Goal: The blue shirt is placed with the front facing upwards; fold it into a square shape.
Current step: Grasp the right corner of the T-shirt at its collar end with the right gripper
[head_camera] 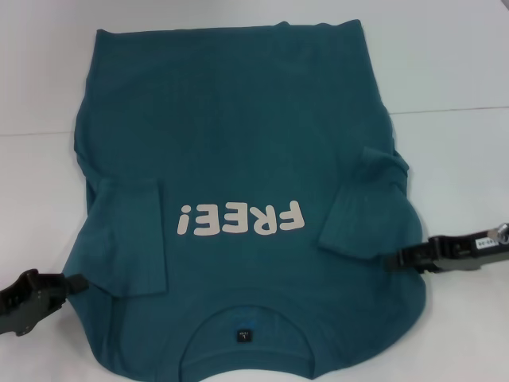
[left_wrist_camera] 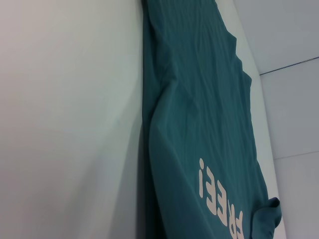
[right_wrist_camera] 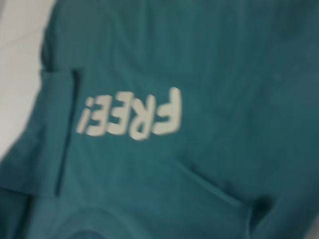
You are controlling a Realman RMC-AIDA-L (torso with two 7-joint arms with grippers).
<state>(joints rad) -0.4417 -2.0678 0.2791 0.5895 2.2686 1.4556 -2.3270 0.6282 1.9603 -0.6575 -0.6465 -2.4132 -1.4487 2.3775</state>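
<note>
The left tool (head_camera: 77, 282) sits low at the left edge of the blue shirt (head_camera: 238, 143), its tips gripping the side of the cloth. The shirt lies front up on the white worktop (head_camera: 453, 64), collar (head_camera: 242, 334) nearest the robot, both sleeves folded inward beside the cream "FREE!" lettering (head_camera: 240, 219). The right tool (head_camera: 391, 259) meets the shirt's right edge below the folded sleeve, grip unclear.

Black pincers (head_camera: 75, 281), one white-labelled (head_camera: 390, 260)
</note>
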